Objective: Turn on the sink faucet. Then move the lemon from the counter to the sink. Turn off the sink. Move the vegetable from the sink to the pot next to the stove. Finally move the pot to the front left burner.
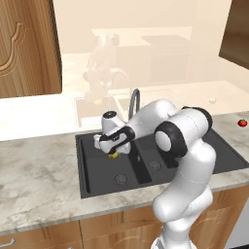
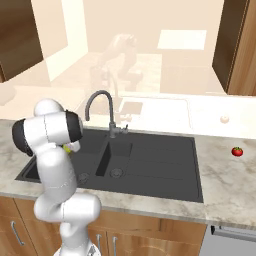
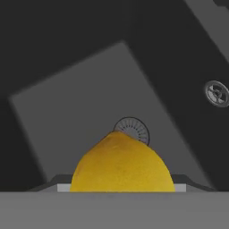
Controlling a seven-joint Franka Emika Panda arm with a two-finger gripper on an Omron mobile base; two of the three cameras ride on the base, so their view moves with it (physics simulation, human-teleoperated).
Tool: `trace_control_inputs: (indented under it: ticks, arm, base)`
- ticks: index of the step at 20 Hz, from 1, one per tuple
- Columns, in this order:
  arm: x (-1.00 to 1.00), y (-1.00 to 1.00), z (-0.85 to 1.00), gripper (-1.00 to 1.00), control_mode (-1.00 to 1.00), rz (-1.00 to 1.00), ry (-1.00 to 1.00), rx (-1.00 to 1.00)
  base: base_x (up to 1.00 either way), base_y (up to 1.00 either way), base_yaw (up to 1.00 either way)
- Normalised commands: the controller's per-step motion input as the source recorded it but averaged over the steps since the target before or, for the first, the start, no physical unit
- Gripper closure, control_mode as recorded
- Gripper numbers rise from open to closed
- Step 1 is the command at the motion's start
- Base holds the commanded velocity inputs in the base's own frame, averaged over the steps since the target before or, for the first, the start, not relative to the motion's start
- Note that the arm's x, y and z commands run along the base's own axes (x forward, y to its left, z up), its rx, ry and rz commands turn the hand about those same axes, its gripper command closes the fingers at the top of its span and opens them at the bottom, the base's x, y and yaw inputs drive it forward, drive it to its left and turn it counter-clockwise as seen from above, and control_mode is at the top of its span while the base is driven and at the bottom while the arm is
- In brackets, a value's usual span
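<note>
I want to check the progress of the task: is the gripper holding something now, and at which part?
The gripper holds the small yellow oval lemon by its sides, above the left basin of the matte black sink. The exact contact points are hidden.

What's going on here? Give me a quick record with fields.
place: kitchen counter with black sink
gripper: over the left basin, shut on the lemon
below the lemon: round drain
faucet: behind the sink; running water cannot be told
tomato: on the counter, right of the sink
</note>
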Motion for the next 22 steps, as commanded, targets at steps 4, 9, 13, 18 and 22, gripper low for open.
trace_control_inputs:
  ticks: [4,9,13,18,22]
  arm:
    - [-0.29,0.00,0.68,1.00,-1.00,0.00,-0.05,-0.04]
    - [-0.39,0.00,0.60,1.00,-1.00,0.00,-0.04,-0.05]
    - [-0.45,0.00,0.54,1.00,-1.00,0.03,-0.02,-0.03]
    - [-0.41,0.00,0.55,1.00,-1.00,0.06,0.00,-0.04]
    - [-0.47,-0.06,0.54,1.00,-1.00,0.08,0.00,-0.03]
  base:
    - [0.00,0.00,0.00]
    - [0.00,0.00,0.00]
    - [0.00,0.00,0.00]
    - [0.00,0.00,0.00]
    - [0.00,0.00,0.00]
